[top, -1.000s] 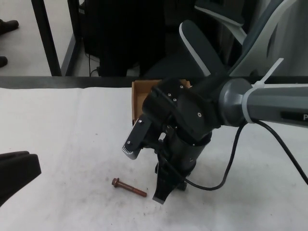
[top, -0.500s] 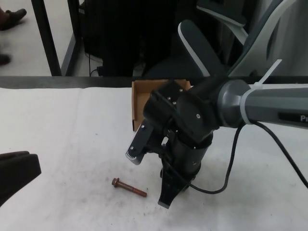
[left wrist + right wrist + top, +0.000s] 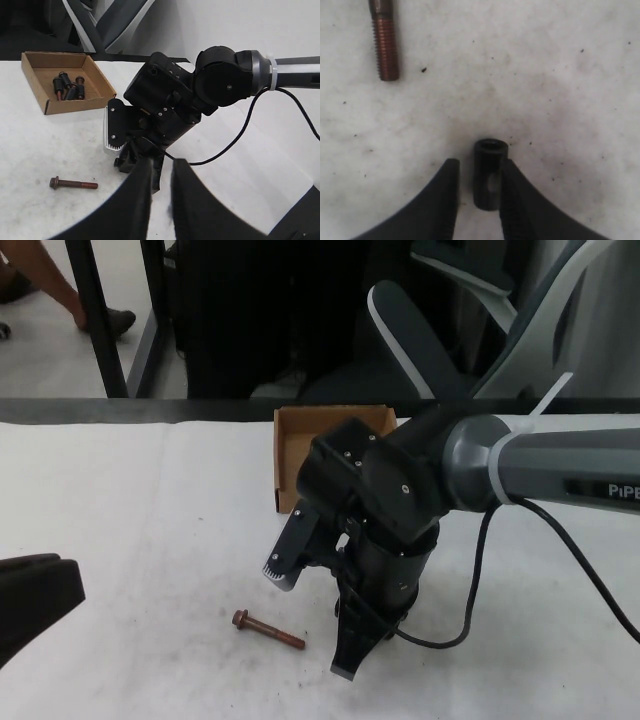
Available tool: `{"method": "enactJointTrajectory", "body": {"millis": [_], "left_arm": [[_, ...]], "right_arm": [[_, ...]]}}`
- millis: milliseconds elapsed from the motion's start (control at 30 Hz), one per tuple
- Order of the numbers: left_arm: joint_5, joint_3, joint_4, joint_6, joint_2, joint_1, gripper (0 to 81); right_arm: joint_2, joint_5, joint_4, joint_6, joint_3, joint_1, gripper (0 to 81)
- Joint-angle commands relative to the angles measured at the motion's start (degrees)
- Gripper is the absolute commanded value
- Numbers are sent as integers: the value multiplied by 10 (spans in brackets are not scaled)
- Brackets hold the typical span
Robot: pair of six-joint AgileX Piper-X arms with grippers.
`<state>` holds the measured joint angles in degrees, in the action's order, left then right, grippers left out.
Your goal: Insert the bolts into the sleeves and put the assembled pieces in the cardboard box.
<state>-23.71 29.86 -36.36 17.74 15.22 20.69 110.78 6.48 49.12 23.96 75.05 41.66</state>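
We list:
- one white bench cover (image 3: 130, 510), marked with dark specks and grey smudges (image 3: 555, 95)
- one dark strip (image 3: 120, 410) along its far edge
- two black upright posts (image 3: 97, 320) behind that edge
- one grey chair (image 3: 410, 335) with pale trim, beyond the bench
- pale floor (image 3: 40, 365) behind the posts

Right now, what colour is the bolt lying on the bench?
The bolt is coppery reddish-brown; the left wrist view shows it best.

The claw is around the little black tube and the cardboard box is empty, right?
No, not empty: the left wrist view shows assembled pieces in the cardboard box. The right gripper is around the black sleeve.
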Motion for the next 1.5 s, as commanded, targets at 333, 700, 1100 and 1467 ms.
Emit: {"method": "enactJointTrajectory", "body": {"millis": [333, 700, 1100, 1467], "left_arm": [[5, 1, 2, -2, -4, 0, 143], [5, 1, 2, -2, -4, 0, 143], [18, 1, 2, -2, -4, 0, 143], [107, -3, 2, -2, -2, 0, 143]], "right_arm": [[26, 39, 18, 4, 2, 0, 259], [26, 37, 40, -13, 2, 0, 259], [24, 10, 40, -20, 2, 0, 2], [-104, -47, 42, -82, 2, 1, 2]]}}
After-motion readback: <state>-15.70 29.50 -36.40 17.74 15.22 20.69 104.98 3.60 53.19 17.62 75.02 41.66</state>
